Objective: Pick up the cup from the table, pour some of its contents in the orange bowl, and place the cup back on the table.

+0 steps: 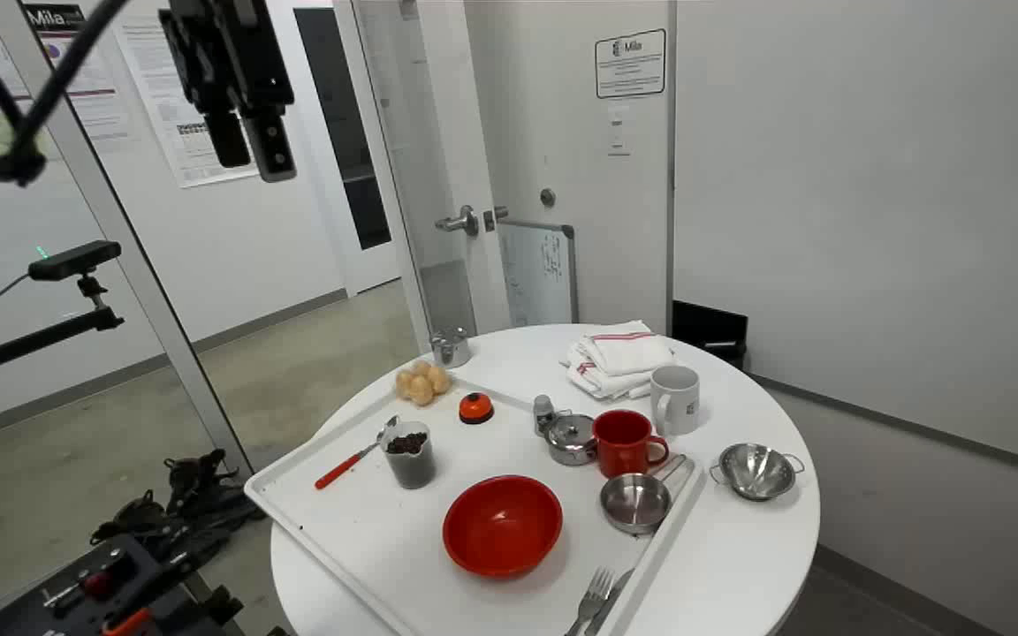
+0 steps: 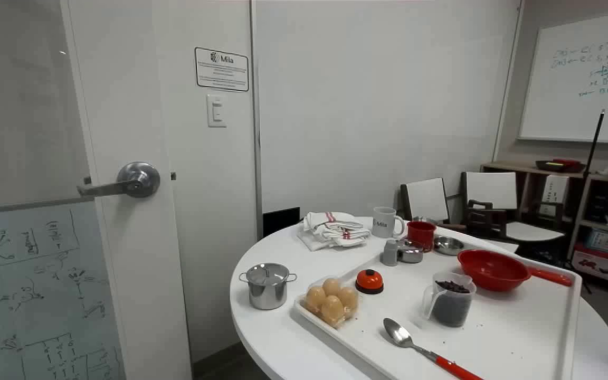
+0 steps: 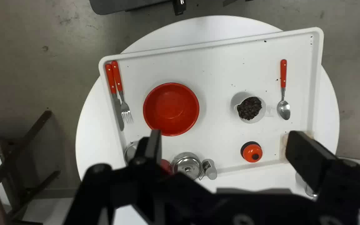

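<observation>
The cup (image 1: 412, 458) is a small clear cup of dark brown beans, standing upright on the white tray. It also shows in an exterior view (image 2: 452, 302), with its handle, and in the wrist view (image 3: 249, 108). The orange bowl (image 1: 503, 527), wide and red-orange, sits beside it with no contents visible; it also shows in an exterior view (image 2: 494, 270) and in the wrist view (image 3: 171, 109). The table (image 1: 748, 565) is round and white. My gripper (image 1: 253, 168) is high above the table, fingers wide apart and empty in the wrist view (image 3: 225, 140).
The tray (image 1: 323, 565) has a raised rim. A red-handled spoon (image 1: 357, 455) lies next to the cup. An orange bell (image 1: 475, 407), eggs (image 1: 421, 382), a lidded pot (image 1: 572, 439), a red mug (image 1: 622, 443) and a steel pan (image 1: 635, 503) stand around. A fork (image 1: 593, 601) lies near the bowl.
</observation>
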Tool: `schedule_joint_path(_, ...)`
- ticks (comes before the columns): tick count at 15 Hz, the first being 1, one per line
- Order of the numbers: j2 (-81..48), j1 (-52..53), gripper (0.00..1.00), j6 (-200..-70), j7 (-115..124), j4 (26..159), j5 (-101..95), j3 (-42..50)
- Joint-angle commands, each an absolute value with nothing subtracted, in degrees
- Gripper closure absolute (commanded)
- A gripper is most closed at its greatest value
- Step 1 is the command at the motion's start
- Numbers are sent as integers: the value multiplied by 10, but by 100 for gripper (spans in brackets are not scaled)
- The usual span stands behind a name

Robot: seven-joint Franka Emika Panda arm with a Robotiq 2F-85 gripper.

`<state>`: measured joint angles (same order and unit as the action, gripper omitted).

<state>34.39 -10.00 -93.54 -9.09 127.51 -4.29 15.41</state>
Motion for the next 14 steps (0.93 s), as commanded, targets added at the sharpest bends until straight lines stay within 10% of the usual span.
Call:
schedule_joint_path(1,343,-104,0,-935,-93,1274,-41,151)
schedule_joint_path(14,347,-105,0,-934,-88,1275,-39,150)
